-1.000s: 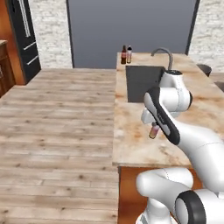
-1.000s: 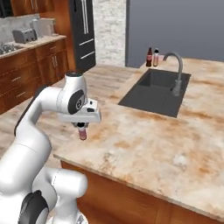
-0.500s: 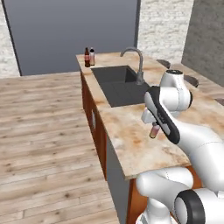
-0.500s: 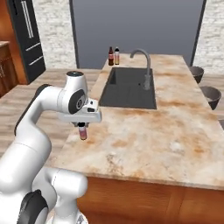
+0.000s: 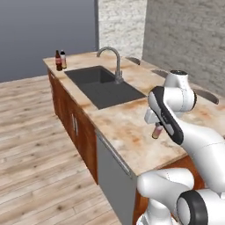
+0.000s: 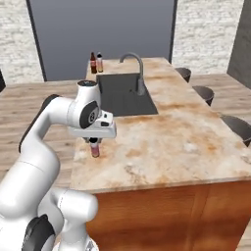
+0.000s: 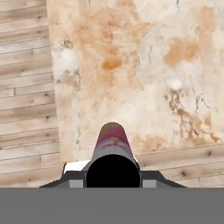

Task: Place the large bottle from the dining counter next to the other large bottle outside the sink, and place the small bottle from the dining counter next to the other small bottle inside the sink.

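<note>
Gripper (image 6: 93,142) clamped on small bottle (image 6: 94,149): tiny pale-pink cyl, dark cap, held upright above dining counter (image 6: 186,142), near counter's edge on the wood-floor side. Left base view shows same bottle (image 5: 157,131) hanging just under gripper (image 5: 154,124), slightly tilted, bottom clear of the stone by a small gap. Hand view looks straight down the bottle (image 7: 113,153): round black cap up close, pinkish body w/ blurry magenta/yellow label patch, no legible text.

Counter top = beige-orange marbled stone, blotchy rust patches, thin crack-like veins; reddish-brown wood base w/ one grey panel on the front. Floor = pale wood planks (image 5: 30,145).

Sink (image 5: 104,85) = dark grey rect basin, matte, set into the stone top. Faucet (image 5: 114,61) = curved grey metal gooseneck at basin's far long edge.

At counter's far end, beyond the sink, two bottles stand upright, just beside each other on the stone, outside the basin: large bottle (image 5: 58,61), dark brown glass, narrow neck, red label; other large bottle (image 5: 63,59), pinkish-white body, black cap. Same pair in right base view: brown (image 6: 93,63), pink (image 6: 99,63). Labels too small to read.

Round dark stool tops (image 6: 202,91) along the counter's far side. Backdrop: flat grey panel wall (image 6: 98,29) + pale rough stone wall (image 5: 118,22).
</note>
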